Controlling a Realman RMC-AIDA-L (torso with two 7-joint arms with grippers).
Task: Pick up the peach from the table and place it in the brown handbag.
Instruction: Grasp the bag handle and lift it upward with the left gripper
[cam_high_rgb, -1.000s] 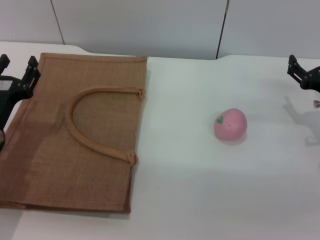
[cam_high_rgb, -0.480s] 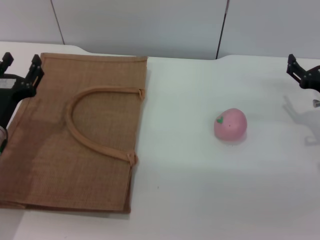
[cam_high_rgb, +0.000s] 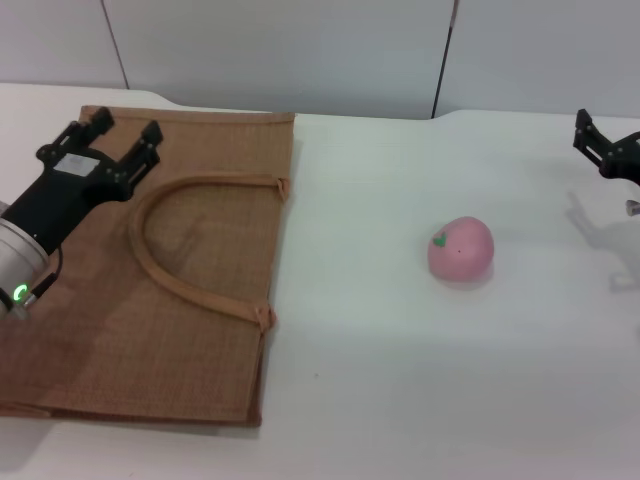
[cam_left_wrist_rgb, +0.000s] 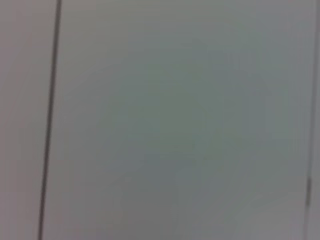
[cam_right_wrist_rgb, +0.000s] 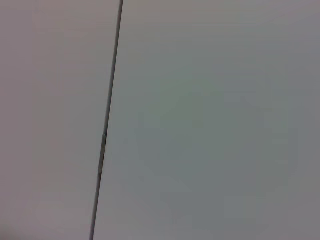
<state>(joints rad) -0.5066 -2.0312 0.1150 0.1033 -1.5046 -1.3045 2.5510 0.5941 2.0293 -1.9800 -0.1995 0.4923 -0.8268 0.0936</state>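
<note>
Lying flat on the table (cam_high_rgb: 400, 380) in the head view, the brown handbag (cam_high_rgb: 150, 270) is filling the nine o'clock side, its loop handle (cam_high_rgb: 165, 245) curving across the top face. The left gripper (cam_high_rgb: 112, 133) is hovering over the bag's far corner near ten o'clock, fingers spread apart and holding nothing. The peach (cam_high_rgb: 461, 248) is sitting on the bare tabletop toward three o'clock, well apart from the bag. The right gripper (cam_high_rgb: 600, 140) is hanging at the two o'clock edge; its fingers are wide open.

Both wrist views are showing only grey wall panels (cam_left_wrist_rgb: 175, 125) with dark seams (cam_right_wrist_rgb: 107, 120).
</note>
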